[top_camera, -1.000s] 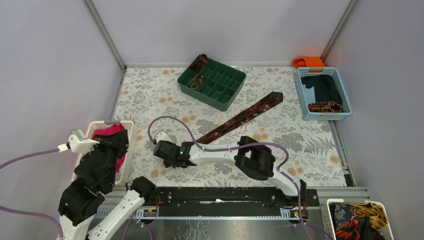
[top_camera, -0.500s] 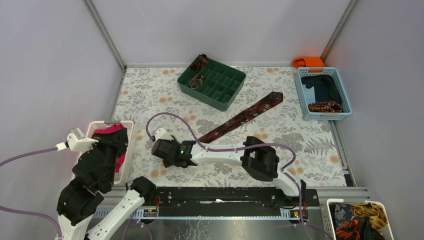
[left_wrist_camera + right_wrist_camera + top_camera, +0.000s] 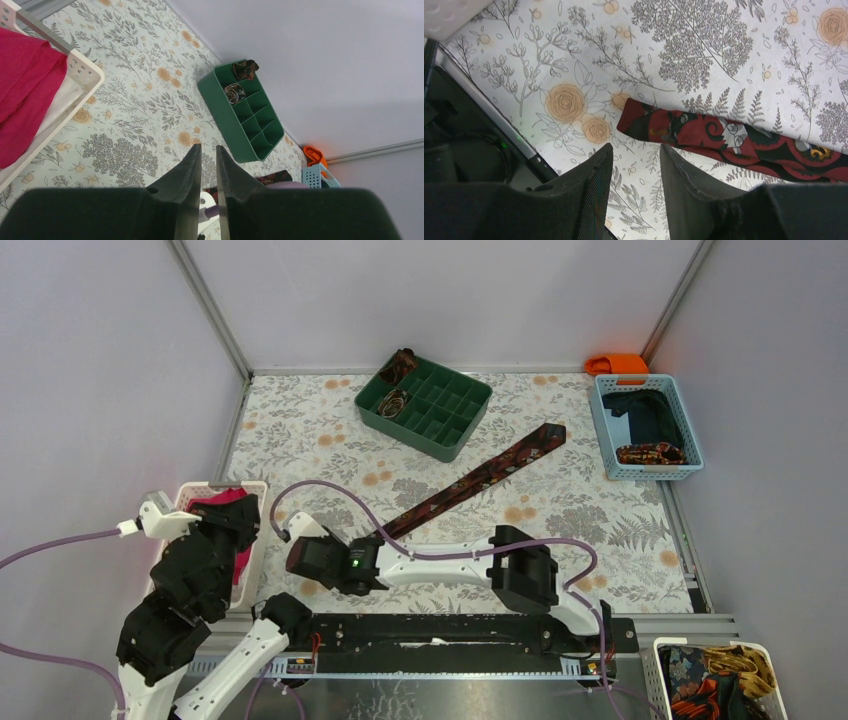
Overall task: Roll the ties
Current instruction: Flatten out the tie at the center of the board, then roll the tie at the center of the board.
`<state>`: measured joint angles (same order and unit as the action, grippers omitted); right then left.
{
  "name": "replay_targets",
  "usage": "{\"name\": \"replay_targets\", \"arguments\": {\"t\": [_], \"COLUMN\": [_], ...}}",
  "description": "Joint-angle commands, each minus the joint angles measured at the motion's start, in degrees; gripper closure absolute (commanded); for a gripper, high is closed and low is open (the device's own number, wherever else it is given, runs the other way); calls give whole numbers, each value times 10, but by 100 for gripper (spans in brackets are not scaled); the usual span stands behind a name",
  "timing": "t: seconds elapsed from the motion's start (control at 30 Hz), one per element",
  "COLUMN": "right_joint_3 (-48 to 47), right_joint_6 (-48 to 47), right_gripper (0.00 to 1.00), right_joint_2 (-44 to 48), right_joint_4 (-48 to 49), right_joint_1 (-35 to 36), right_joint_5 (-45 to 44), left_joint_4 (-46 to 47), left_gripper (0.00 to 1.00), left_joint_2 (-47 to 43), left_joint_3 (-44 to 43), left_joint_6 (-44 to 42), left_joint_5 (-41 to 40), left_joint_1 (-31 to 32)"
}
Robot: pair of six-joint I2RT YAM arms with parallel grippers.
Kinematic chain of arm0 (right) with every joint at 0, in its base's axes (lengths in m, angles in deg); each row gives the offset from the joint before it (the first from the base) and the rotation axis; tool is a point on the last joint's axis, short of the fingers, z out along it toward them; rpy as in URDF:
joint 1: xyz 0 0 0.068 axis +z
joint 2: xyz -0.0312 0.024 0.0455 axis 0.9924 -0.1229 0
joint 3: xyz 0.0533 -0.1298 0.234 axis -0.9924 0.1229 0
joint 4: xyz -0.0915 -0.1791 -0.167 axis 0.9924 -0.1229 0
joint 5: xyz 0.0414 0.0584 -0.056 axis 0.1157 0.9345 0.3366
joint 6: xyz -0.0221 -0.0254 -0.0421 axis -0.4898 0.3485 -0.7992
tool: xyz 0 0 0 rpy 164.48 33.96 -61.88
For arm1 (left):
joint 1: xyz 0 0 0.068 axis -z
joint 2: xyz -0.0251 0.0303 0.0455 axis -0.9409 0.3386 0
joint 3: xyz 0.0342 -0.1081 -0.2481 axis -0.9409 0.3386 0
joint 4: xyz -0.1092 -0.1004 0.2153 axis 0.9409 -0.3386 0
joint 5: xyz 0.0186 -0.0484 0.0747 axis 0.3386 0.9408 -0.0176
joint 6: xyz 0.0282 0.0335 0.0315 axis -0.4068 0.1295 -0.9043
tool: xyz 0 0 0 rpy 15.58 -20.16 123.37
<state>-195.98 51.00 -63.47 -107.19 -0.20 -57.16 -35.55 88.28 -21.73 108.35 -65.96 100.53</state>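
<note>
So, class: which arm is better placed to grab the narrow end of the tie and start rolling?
The right: the right gripper hovers open just beside the narrow end of the tie; the left gripper is off by the white basket, away from it.

All 3 views are bright and evenly lit by soft, diffuse light, with no glare. In the overhead view the arms [image 3: 440, 560] throw only faint, soft-edged shadows on the floral table [image 3: 300, 430]. In the right wrist view the tie [image 3: 734, 145] and the print are sharp, while the dark right fingers [image 3: 594, 190] along the bottom edge are blurred. The left fingers [image 3: 187, 190] look equally soft and underlit.
</note>
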Motion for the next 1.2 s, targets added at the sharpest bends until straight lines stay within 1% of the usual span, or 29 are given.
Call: {"name": "replay_targets", "arguments": {"t": [0.0, 0.03, 0.07, 0.27, 0.43, 0.63, 0.73, 0.87, 1.03, 1.1, 1.17], "right_joint_3": [-48, -54, -58, -100, -102, -99, -95, -86, -67, -51, -12], "right_joint_6": [-5, -6, -8, -6, -4, 4, 6, 0, -6, -8, -11], "right_gripper": [52, 52, 50, 50, 48, 49, 54, 64, 70, 74, 76], "right_joint_2": [-30, -38, -44, -85, -99, -111, -113, -108, -92, -77, -48], "right_joint_4": [-13, -14, -13, -36, -37, -35, -31, -17, 11, 25, 67], "right_joint_1": [-3, -3, -3, -6, -12, -23, -26, -32, -38, -42, -46], "right_joint_5": [-9, -13, -17, -23, -28, -19, -19, -7, 16, 29, 54], "left_joint_4": [1, 1, 1, 1, 1, -2, -2, -2, -1, -1, 5], "left_gripper": [77, 76, 76, 76, 76, 75, 74, 74, 74, 74, 74], "left_joint_2": [-5, -5, -6, -11, -15, -18, -18, -16, -15, -13, -11], "left_joint_3": [7, 8, 9, 8, 8, 11, 13, 17, 18, 17, 18], "left_joint_6": [5, 4, 3, -1, -6, -4, -4, -3, -2, -2, -4], "left_joint_5": [6, 5, 6, 2, -1, -5, -5, -5, -5, -5, -2], "left_joint_1": [-3, -3, -3, -3, -3, -3, -3, -3, -3, -3, -3]}}
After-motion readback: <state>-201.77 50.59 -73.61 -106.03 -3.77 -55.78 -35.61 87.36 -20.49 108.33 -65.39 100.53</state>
